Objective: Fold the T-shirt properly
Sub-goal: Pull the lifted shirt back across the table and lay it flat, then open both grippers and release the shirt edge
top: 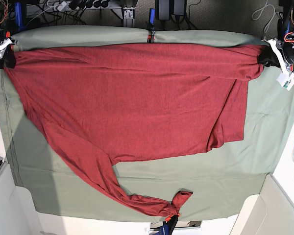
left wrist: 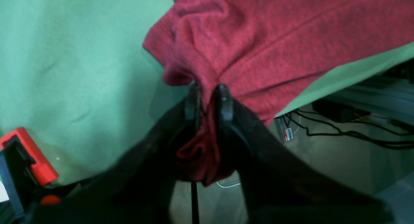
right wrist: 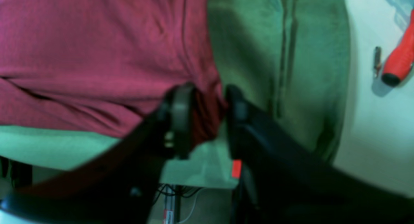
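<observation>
The T-shirt (top: 132, 105) lies spread across the counter (top: 264, 142), its top edge pulled taut along the far edge between the two far corners, one long sleeve trailing toward the near edge. The left hand (left wrist: 208, 99) pinches a bunched fold of red cloth between nearly closed jaws. The right hand (right wrist: 205, 104) has cloth between its jaws, which stand apart, so whether it grips I cannot tell. The step looks like laying out and letting go. Next, probably, both hands must free the edge cleanly and regrasp for a first fold.
</observation>
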`<action>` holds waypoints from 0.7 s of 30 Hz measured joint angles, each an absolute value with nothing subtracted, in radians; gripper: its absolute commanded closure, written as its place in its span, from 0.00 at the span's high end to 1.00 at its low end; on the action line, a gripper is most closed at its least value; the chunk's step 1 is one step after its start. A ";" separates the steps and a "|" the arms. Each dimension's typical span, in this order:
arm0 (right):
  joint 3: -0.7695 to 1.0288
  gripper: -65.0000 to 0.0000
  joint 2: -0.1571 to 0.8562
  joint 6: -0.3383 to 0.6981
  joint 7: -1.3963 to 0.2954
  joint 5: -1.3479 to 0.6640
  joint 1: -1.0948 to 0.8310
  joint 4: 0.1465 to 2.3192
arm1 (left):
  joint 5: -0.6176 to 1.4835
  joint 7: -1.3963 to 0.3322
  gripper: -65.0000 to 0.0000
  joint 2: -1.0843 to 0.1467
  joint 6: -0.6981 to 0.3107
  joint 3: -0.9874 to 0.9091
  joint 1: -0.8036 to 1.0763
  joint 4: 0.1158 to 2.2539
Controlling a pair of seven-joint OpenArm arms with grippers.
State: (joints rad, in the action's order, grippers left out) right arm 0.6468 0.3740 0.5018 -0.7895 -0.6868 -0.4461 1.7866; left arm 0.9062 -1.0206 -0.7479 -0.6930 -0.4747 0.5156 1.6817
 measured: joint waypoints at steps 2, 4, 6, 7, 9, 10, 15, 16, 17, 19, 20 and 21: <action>0.647 0.37 0.374 0.502 -0.789 -0.686 -0.447 1.787 | 0.890 -1.016 0.31 -0.748 -0.693 -0.474 0.515 1.682; 0.647 0.37 0.374 0.502 -0.787 -0.679 -0.447 1.787 | 0.884 -1.029 0.43 -0.748 -0.693 -0.474 0.515 1.682; 0.649 0.37 0.374 0.502 -0.785 -0.678 -0.446 1.787 | 0.907 -1.062 0.52 -0.748 -0.693 -0.474 0.516 1.682; 0.654 0.37 0.374 0.502 -0.786 -0.678 -0.442 1.787 | 0.938 -1.062 0.52 -0.748 -0.693 -0.478 0.517 1.682; 0.673 0.37 0.374 0.501 -0.786 -0.676 -0.426 1.787 | 1.001 -1.062 0.52 -0.748 -0.693 -0.502 0.517 1.682; 0.686 0.37 0.374 0.501 -0.782 -0.676 -0.416 1.787 | 1.021 -1.063 0.52 -0.748 -0.693 -0.523 0.516 1.683; 0.725 0.37 0.374 0.493 -0.775 -0.673 -0.358 1.787 | 1.087 -1.071 0.52 -0.748 -0.693 -0.630 0.491 1.701; 0.725 0.37 0.374 0.491 -0.778 -0.672 -0.337 1.786 | 1.088 -1.062 0.52 -0.748 -0.693 -0.636 0.468 1.701; 0.725 0.37 0.374 0.490 -0.778 -0.672 -0.314 1.785 | 1.090 -1.045 0.52 -0.750 -0.693 -0.637 0.447 1.702; 0.725 0.37 0.374 0.493 -0.764 -0.676 -0.262 1.785 | 1.077 -1.019 0.52 -0.751 -0.693 -0.632 0.402 1.703; 0.723 0.37 0.374 0.493 -0.764 -0.676 -0.232 1.782 | 1.049 -1.010 0.52 -0.751 -0.693 -0.622 0.380 1.703; 0.720 0.37 0.374 0.493 -0.761 -0.678 -0.202 1.779 | 1.033 -1.000 0.52 -0.751 -0.693 -0.606 0.362 1.703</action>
State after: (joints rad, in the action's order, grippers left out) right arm 0.7200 0.3737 0.4934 -0.7609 -0.6777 -0.2016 1.7786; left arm 1.0332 -1.0004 -0.7513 -0.6926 -0.6064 0.3618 1.7027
